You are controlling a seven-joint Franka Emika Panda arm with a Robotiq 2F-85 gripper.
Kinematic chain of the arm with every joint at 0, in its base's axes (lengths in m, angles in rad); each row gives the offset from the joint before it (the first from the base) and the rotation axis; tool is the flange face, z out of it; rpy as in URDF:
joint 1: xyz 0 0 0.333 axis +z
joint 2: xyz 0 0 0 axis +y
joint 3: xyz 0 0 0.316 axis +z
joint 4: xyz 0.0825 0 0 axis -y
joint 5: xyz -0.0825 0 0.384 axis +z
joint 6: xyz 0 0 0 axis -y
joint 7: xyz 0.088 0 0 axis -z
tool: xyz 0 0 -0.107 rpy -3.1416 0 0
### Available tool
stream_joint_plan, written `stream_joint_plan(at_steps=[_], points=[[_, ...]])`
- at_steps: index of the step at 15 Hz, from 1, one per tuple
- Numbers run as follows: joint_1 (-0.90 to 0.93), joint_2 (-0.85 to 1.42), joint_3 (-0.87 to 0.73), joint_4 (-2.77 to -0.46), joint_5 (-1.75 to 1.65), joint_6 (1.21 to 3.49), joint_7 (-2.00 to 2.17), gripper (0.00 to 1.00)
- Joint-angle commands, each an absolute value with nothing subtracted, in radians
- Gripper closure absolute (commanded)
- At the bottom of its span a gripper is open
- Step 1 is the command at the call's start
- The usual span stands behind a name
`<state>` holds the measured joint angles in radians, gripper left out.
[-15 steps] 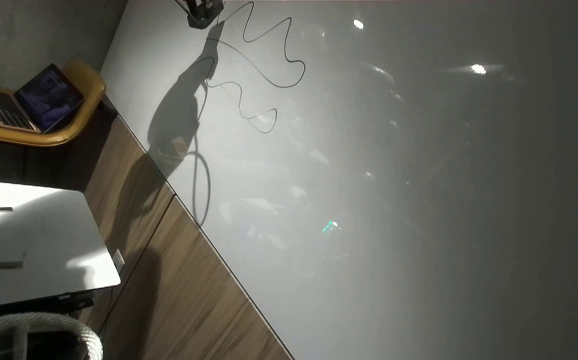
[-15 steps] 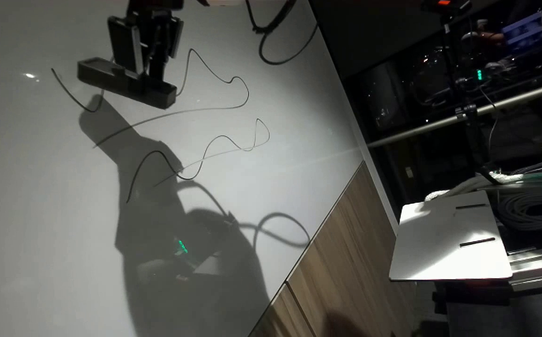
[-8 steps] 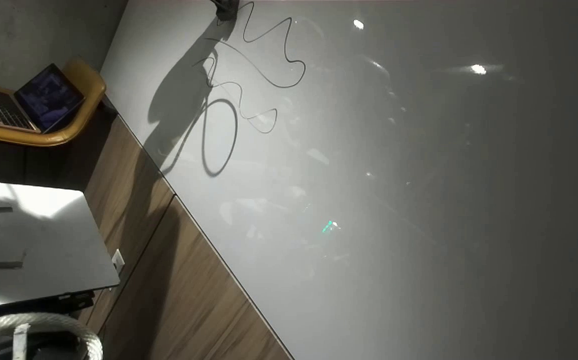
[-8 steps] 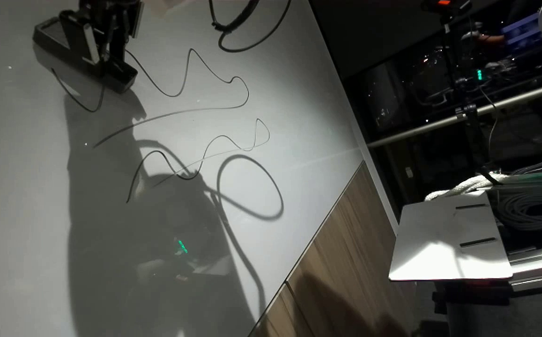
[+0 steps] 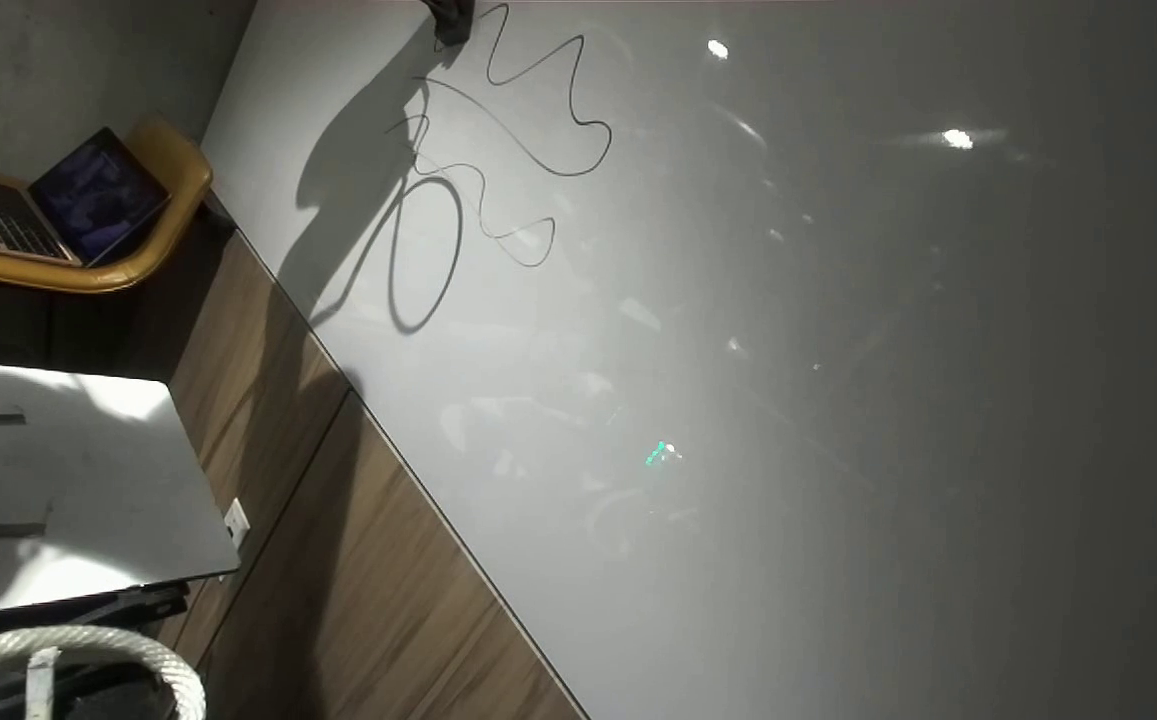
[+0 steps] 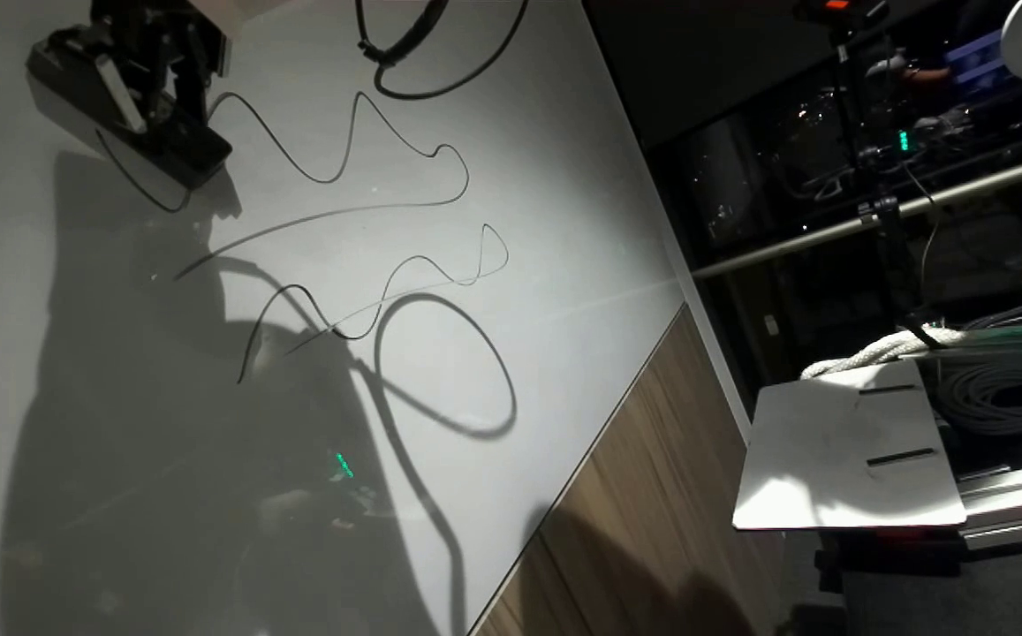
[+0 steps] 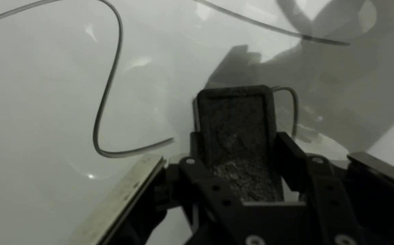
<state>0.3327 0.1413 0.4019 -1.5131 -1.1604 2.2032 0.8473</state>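
My gripper (image 7: 239,146) is shut on a black rectangular block (image 7: 236,109), with one finger on each long side. The block's visible face is rough and dusty inside a raised rim. In both exterior views the block (image 6: 197,159) (image 5: 454,28) lies at or very near a glossy white surface (image 5: 838,500); exact contact is hard to tell. Thin wavy dark lines (image 6: 325,181) run over this surface. One line (image 7: 106,95) ends just left of the block in the wrist view, and a short curved one (image 7: 295,109) emerges at its right. What lies under the block is hidden.
A wood panel (image 5: 418,580) borders the white surface. A laptop (image 5: 98,200) rests on a yellow chair (image 5: 193,170). A small white slotted table (image 6: 828,495) and white rope (image 6: 873,349) stand beyond the edge. The arm's black cable (image 6: 422,35) hangs in a loop.
The gripper and block have come toward the white surface and shifted left in an exterior view showing the gripper large. The block and its shadow now meet. The grip is unchanged.
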Motion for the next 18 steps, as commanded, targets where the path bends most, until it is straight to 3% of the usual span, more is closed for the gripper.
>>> stream_joint_plan(at_steps=[1, 6, 18], points=[[0.389, 0.294, 0.368, -1.364, -1.164, 2.209, 0.842, 0.71], [0.393, 0.292, 0.333, -1.399, -1.130, 2.216, 0.826, 0.71], [0.257, -0.021, 0.215, -1.732, -1.037, 2.224, 0.837, 0.71]])
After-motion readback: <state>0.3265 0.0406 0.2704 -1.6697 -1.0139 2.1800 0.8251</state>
